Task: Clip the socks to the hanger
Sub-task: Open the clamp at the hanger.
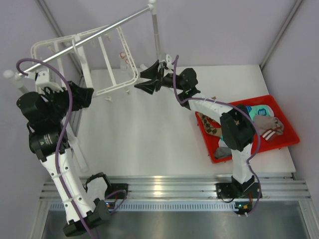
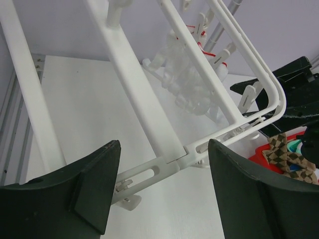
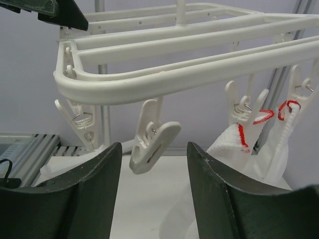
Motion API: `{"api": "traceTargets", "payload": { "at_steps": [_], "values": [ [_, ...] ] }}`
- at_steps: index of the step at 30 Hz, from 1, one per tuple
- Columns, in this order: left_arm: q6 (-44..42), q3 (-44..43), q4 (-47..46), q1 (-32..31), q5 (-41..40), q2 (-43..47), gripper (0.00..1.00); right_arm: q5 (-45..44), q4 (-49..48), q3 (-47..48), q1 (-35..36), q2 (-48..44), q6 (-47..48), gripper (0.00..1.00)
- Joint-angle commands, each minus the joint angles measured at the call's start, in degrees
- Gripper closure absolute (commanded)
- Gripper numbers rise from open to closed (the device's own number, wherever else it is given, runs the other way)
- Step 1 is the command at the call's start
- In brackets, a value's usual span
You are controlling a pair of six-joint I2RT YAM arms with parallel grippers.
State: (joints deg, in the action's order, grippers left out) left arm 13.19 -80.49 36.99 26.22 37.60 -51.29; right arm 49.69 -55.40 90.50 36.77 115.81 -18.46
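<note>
Nearest to me, at the left edge of the table (image 1: 149, 134), the left arm was reaching up toward the hanger (image 1: 105, 55). The left gripper (image 1: 89, 94) was just beside the hanger's near corner, and its fingers (image 2: 94, 189) were spread wide and held nothing. From the left wrist, one white bar of the frame passed across the gap between them without touching either finger. The hanger was tilted and hung from a long grey rail (image 1: 99, 33) above the far left part of the table.

Further right, the right gripper (image 1: 144, 79) was raised at the hanger's right corner. Its fingers (image 3: 89, 199) also stood apart, and one white clip (image 3: 154, 142) hung in the gap between them, just beyond. I could not tell if they touched it. Right of this clip, white fabric with a red edge (image 3: 232, 144) was already held in two other clips.

On the far right lay a red tray (image 1: 279, 144) with the socks (image 1: 266, 124) inside: a checkered one, a teal-and-white one and some others.
</note>
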Motion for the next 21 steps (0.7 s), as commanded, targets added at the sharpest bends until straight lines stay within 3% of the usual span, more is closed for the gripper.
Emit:
{"api": "traceTargets", "payload": {
  "at_steps": [1, 6, 9, 13, 21],
  "values": [
    [0.4, -1.7, -0.6, 0.3, -0.2, 0.0, 0.24, 1.5, -5.5, 2.0, 1.1, -0.7, -0.9, 0.45],
    [0.3, -2.0, -0.3, 0.3, -0.3, 0.6, 0.24, 1.8, -4.3, 2.2, 1.6, -0.7, 0.3, 0.57],
    [0.6, -2.9, 0.0, 0.3, 0.4, 0.4, 0.24, 1.9, -4.0, 1.9, 1.5, -1.0, 0.3, 0.8],
    [1.3, -4.5, 0.7, 0.3, 1.2, 0.6, 0.23, 1.6, -2.6, 0.1, 1.3, -3.1, 1.4, 1.0],
    [2.3, -6.7, 4.5, 0.3, 0.8, 1.8, 0.2, 0.9, 1.5, -2.3, -0.8, -6.4, 2.1, 1.0]
  ]
}}
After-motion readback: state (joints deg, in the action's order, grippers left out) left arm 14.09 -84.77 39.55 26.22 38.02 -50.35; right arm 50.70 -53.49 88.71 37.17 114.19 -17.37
